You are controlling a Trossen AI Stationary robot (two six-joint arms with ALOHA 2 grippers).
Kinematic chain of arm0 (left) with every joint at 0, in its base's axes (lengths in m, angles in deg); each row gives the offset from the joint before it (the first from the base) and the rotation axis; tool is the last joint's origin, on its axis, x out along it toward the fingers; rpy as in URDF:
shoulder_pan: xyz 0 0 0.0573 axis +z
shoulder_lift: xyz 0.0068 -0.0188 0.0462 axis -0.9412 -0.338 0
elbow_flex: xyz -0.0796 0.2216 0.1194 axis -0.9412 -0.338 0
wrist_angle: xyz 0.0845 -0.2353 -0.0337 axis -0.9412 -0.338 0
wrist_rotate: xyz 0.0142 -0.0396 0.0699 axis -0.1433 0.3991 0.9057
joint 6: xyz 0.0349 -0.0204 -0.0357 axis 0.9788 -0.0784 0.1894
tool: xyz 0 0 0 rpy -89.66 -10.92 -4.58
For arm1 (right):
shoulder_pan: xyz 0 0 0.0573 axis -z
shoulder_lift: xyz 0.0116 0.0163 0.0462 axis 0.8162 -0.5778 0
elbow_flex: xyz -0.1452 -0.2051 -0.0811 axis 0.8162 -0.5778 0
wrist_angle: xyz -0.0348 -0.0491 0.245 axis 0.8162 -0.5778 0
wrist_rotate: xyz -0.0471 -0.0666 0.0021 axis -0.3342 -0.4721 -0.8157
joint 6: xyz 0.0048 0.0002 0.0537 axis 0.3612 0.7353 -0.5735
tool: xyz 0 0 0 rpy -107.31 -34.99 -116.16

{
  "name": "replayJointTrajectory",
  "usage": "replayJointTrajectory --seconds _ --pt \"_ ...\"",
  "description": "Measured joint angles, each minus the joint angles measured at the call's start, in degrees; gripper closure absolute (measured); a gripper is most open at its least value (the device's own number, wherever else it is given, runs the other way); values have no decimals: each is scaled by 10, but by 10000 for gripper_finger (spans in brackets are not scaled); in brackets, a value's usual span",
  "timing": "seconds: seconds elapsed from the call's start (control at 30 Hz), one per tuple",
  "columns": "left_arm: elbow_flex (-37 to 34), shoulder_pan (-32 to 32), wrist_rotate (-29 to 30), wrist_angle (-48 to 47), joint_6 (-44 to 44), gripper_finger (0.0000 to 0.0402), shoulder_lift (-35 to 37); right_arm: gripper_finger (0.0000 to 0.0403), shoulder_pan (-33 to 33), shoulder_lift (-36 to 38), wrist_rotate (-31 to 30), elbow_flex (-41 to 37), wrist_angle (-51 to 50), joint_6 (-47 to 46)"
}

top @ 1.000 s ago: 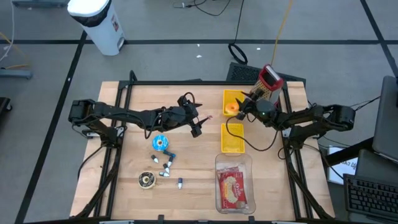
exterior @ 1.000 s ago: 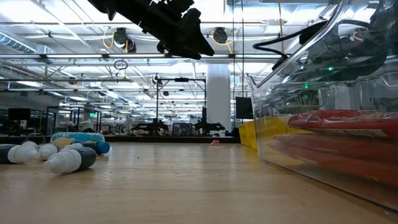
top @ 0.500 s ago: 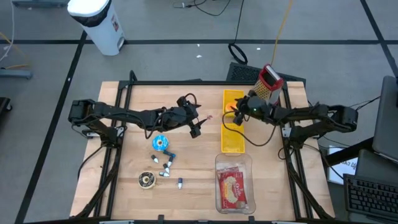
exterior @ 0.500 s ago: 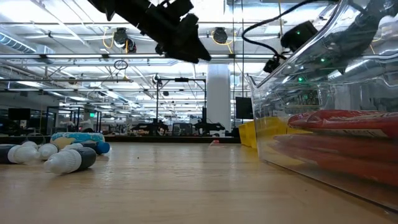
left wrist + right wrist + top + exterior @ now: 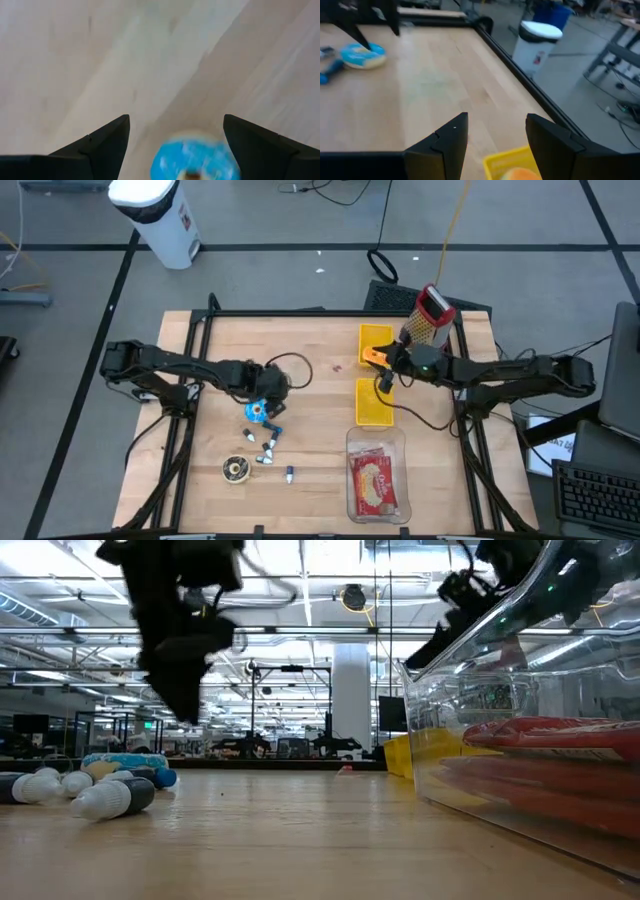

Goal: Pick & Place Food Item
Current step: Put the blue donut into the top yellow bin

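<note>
High view: left end effector (image 5: 262, 388), open and empty, has pulled back over the blue donut (image 5: 258, 411).

I see left gripper (image 5: 268, 385) pulled back from bench middle toward left edge, now just above blue frosted doughnut (image 5: 258, 411), fingers spread. Right gripper (image 5: 381, 370) still at far yellow plastic tray (image 5: 372, 336).

Robotics lab or workshop, wooden table (image 5: 320, 470) on concrete floor, open hall of ceiling trusses (image 5: 300, 635)
</note>
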Motion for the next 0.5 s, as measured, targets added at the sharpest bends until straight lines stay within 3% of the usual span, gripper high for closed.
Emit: replayJointTrajectory --seconds 0.13,0.5 --pt "-49 -11 -33 -9 -51 78 23 216 -27 27 0 0 -9 0" --pt "-121 -42 -54 -17 -148 78 60 216 -46 37 1 0 -41 1"
